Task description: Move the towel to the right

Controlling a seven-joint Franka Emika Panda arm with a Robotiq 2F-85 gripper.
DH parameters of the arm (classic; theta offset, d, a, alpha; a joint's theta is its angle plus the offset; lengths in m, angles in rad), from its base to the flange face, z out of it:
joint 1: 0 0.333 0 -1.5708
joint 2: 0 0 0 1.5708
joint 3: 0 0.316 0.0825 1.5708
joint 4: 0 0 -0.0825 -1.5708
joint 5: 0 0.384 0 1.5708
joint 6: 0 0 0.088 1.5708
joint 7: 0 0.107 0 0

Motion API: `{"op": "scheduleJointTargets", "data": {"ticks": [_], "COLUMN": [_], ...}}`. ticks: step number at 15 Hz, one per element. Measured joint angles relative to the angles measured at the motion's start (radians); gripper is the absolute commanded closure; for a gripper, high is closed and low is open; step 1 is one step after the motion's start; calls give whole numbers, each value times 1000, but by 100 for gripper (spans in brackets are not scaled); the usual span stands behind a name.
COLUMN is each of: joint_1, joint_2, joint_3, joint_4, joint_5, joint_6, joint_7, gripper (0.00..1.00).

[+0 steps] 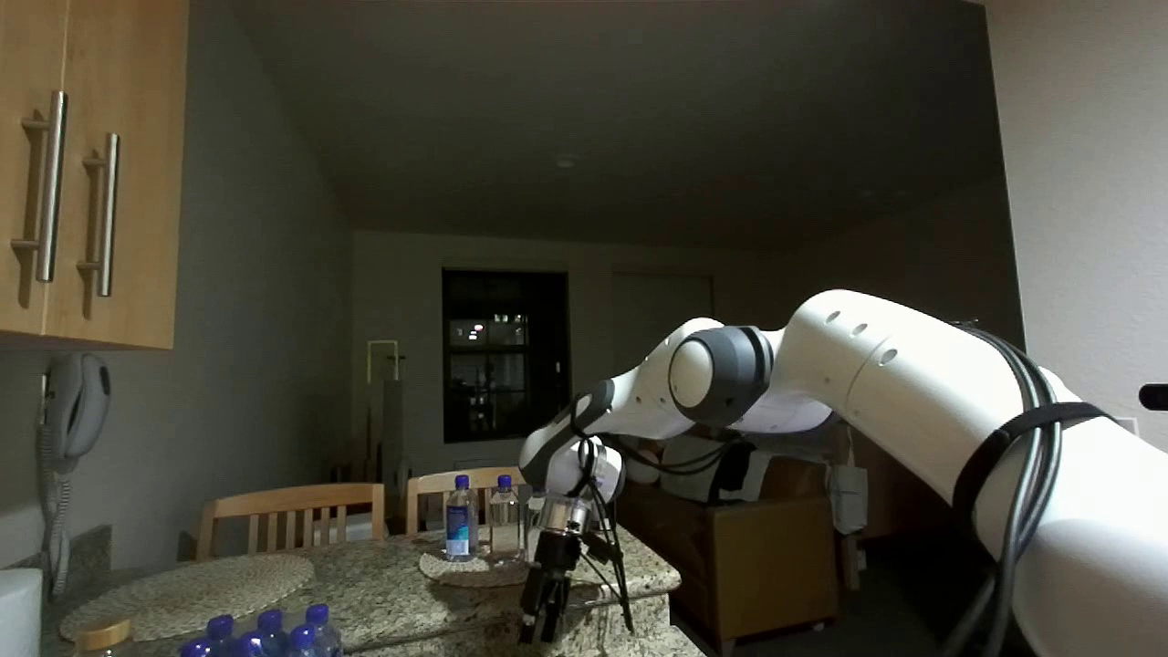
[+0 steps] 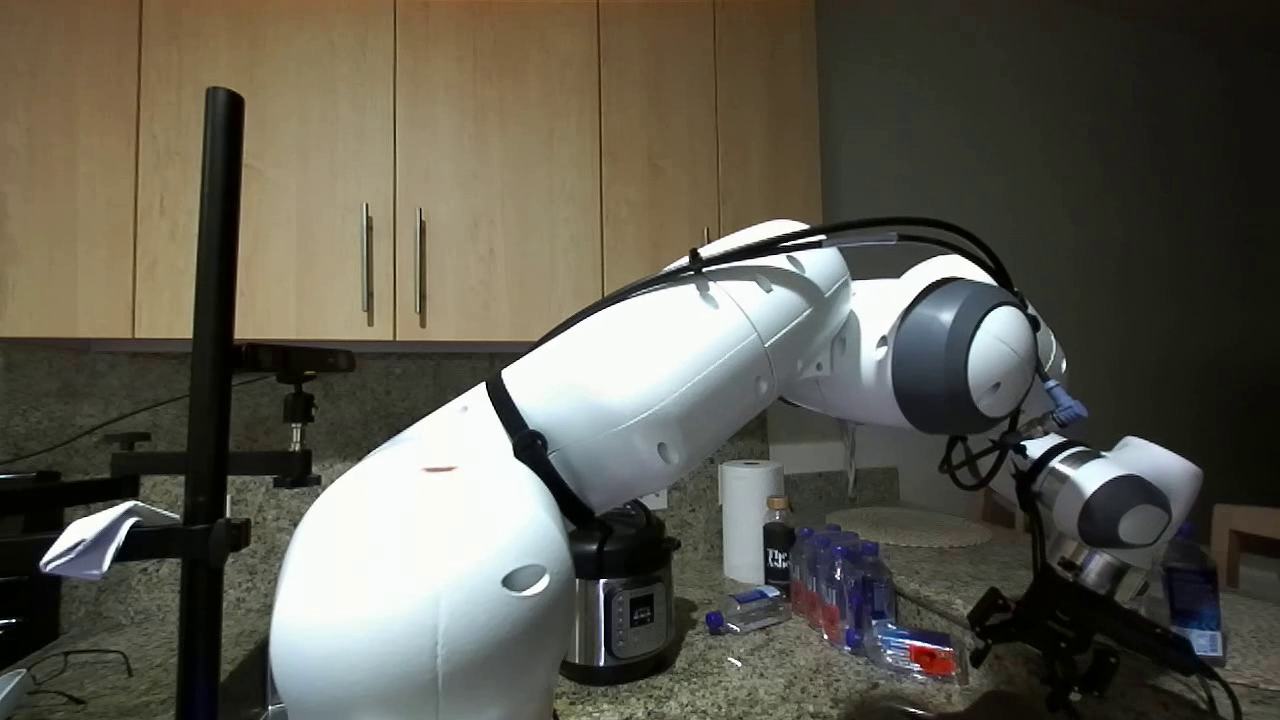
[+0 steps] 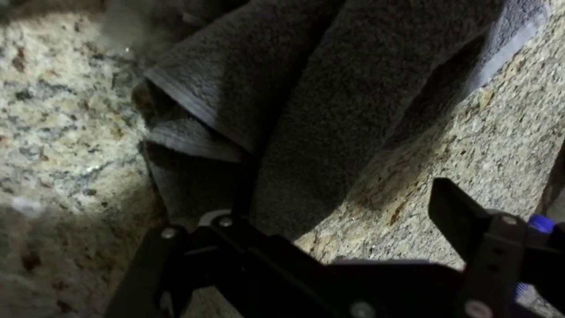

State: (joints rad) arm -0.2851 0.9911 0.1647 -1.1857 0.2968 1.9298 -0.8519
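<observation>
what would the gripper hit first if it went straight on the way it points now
Probably the gray towel, ahead of the open gripper in the wrist view; depth is unclear, so the speckled counter beside it might come first.

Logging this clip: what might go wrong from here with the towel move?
Partial grip: the towel lies in loose folds, so the open jaws might pinch just one layer.
Knock-over: upright bottles appear close to the gripper in an exterior view; a sideways swing could tip one.
Misjudged height: only the wrist view shows the towel clearly, partly in shadow, so the jaws may close too high.
</observation>
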Motion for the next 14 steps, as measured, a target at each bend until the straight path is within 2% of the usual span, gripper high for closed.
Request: {"op": "scheduleJointTargets", "data": {"ticks": [6, 8, 14], "joint_1": [19, 27, 37], "joint_2": [-4, -4, -6], "joint_3": [-25, -30, -31], "joint_4": [-41, -55, -78], "joint_5": [-12, -14, -17], "joint_6": [-36, -42, -42], "joint_7": [0, 0, 0], "gripper": [0, 26, 66]}}
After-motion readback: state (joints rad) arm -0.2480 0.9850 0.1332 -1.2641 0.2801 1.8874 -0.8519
